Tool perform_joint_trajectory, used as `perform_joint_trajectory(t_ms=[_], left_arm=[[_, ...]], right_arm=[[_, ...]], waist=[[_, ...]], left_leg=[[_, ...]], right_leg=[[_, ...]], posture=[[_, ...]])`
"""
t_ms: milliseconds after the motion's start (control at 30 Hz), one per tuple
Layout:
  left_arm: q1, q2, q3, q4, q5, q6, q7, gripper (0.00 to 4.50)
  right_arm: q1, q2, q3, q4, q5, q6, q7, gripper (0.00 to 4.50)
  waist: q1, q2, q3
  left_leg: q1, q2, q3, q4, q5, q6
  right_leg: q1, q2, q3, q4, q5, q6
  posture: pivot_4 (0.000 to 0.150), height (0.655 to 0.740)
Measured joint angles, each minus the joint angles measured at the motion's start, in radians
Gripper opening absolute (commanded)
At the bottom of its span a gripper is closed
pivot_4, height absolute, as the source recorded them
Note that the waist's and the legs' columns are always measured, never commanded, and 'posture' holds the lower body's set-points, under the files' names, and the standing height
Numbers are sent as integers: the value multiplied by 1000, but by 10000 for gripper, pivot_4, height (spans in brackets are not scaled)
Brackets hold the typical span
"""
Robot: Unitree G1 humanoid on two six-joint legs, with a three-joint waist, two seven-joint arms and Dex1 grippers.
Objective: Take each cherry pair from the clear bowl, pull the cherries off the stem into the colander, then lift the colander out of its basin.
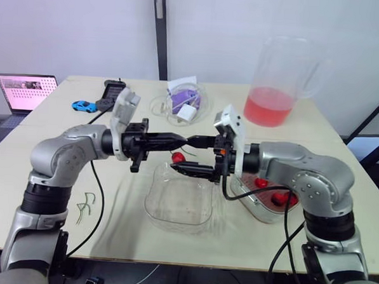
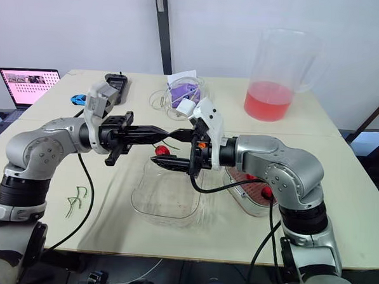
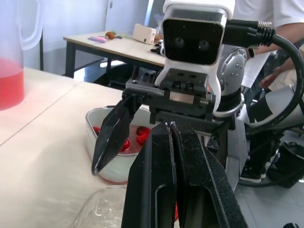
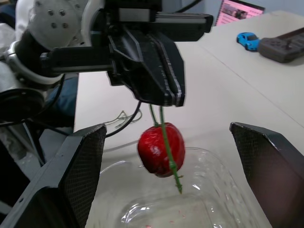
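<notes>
two metal-grey robot arms meet over a pale beige surface [image 1: 317,133]. the left tool [image 1: 177,140] has its two black, wedge-shaped fingers pressed flat together, clamped on a thin green stem [image 4: 163,124]. one glossy, dark red cherry [image 4: 160,148] hangs from that stem, just above the far edge of the clear bowl [image 1: 155,210], a shallow tub of see-through plastic with rounded corners. the right tool [image 1: 181,154] faces it with its fingers spread wide apart, one above and one below the cherry, touching neither.

under the right forearm lies the colander [image 1: 257,211], a pale tub with rounded corners holding loose red cherries; i cannot separate it from its basin.

the right wrist view adds the close detail: the stem end trails down past the cherry, and the textured black pads [image 4: 83,166] stand either side of it. the left wrist view shows the white rim of the colander and, behind the surface, a person's hand [image 3: 271,78].

the head views take in the rest: a tall clear pitcher [image 1: 276,83] part full of pink liquid, an open laptop [image 1: 25,90], a small blue toy car [image 1: 84,105], a black handset [image 1: 111,92], a clear bag [image 1: 182,106] of cables, and bare green stems [image 1: 86,205] lying near the left elbow.
</notes>
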Motion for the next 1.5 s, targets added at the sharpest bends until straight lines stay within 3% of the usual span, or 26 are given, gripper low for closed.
perform_joint_trajectory(t_ms=[100,467,567,600,933,1233,1500], left_arm=[[0,0,0,0,0,0,1,0],[-9,0,-1,0,0,2,2,0],[-10,0,-1,0,0,2,2,0],[-10,0,-2,0,0,2,2,0],[-20,0,-2,1,1,2,1,0],[-31,0,-4,4,2,-2,0,0],[-31,0,-3,4,2,-3,5,0]], right_arm=[[3,9,15,4,6,9,-7,22040],[3,10,33,11,6,9,-15,22040],[3,17,33,12,6,9,-20,15316],[3,21,33,12,6,9,-21,10389],[3,18,34,12,6,8,-21,10389],[108,-81,53,31,-17,16,6,10389],[102,-142,-45,12,48,71,13,10389]], waist=[[0,0,0],[0,0,0],[0,0,0],[0,0,0],[0,0,0],[1,0,0],[2,0,0]], left_leg=[[0,0,0,0,0,0],[0,0,0,0,0,0],[0,0,0,0,0,0],[0,0,0,0,0,0],[0,0,0,0,0,0],[0,0,0,0,0,0],[0,0,0,0,0,0]], right_leg=[[0,0,0,0,0,0],[0,0,0,0,0,0],[0,0,0,0,0,0],[0,0,0,0,0,0],[0,0,0,0,0,0],[0,0,0,0,0,0],[0,0,0,-1,0,0]], posture=[[1500,7332],[1500,7332],[1500,7332],[1500,7332],[1500,7332],[1500,7332],[1500,7332]])
